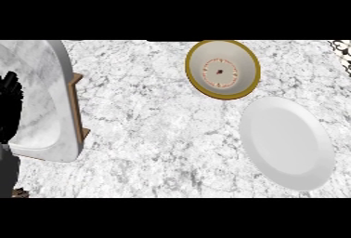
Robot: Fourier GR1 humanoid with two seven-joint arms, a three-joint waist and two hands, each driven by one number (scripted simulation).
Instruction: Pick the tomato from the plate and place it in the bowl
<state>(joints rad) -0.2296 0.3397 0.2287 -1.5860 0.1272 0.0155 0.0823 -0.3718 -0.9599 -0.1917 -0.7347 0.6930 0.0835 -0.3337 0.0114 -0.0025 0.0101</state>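
Observation:
A white bowl (223,69) with a gold rim and a small red pattern inside stands at the back of the marble counter, right of centre. In front of it, to the right, lies a plain white plate (288,142) with nothing on it. No tomato shows anywhere, neither on the plate nor in the bowl. My left hand (8,109) is at the left edge, fingers up and relaxed, holding nothing, with its grey forearm below it. My right hand is out of view.
A large grey marble slab (48,102) with a wooden edge stands at the left, beside my left hand. A black-and-white patterned object (341,46) pokes in at the top right corner. Speckled counter (151,135) lies between slab and plate.

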